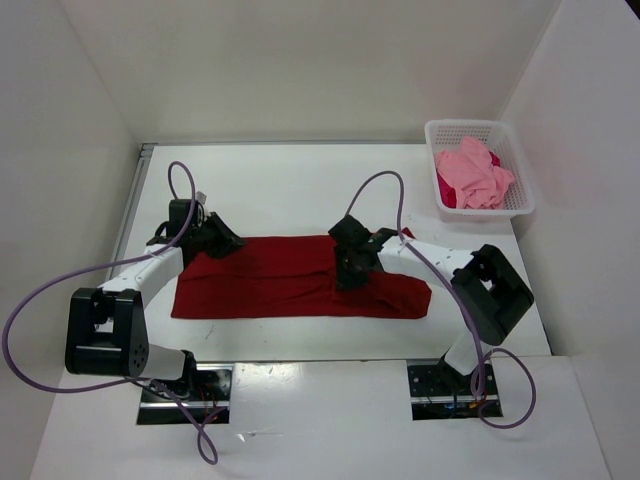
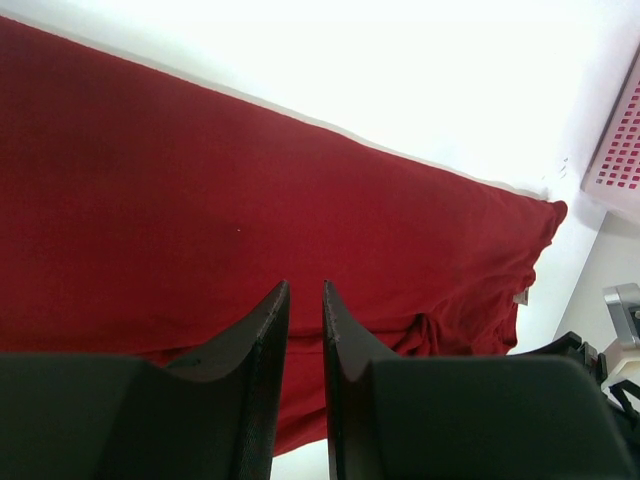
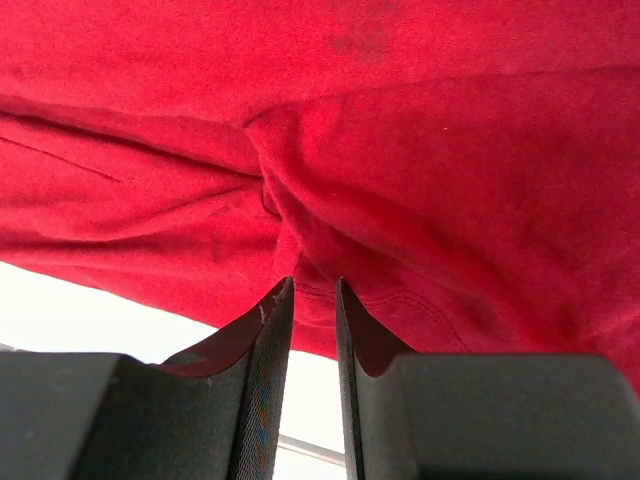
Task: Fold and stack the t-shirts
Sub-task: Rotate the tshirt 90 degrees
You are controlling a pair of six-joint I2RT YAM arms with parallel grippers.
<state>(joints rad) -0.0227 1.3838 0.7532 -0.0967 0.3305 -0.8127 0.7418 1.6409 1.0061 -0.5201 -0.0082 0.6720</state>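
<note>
Hovering above the dark red shirt (image 1: 270,285) at its 10 o'clock corner, the left gripper (image 2: 302,288) has its jaws nearly closed. The right gripper (image 3: 312,282), toward the shirt's 3 o'clock end, is over a puckered fold with narrow, empty jaws. The shirt lies flat mid-counter (image 1: 300,190).

Plain dark red shirt (image 1: 280,275), pink shirt (image 1: 475,175), white basket (image 1: 478,124).

Open table (image 1: 300,190) between shirt (image 1: 260,285) and basket (image 1: 478,124)
</note>
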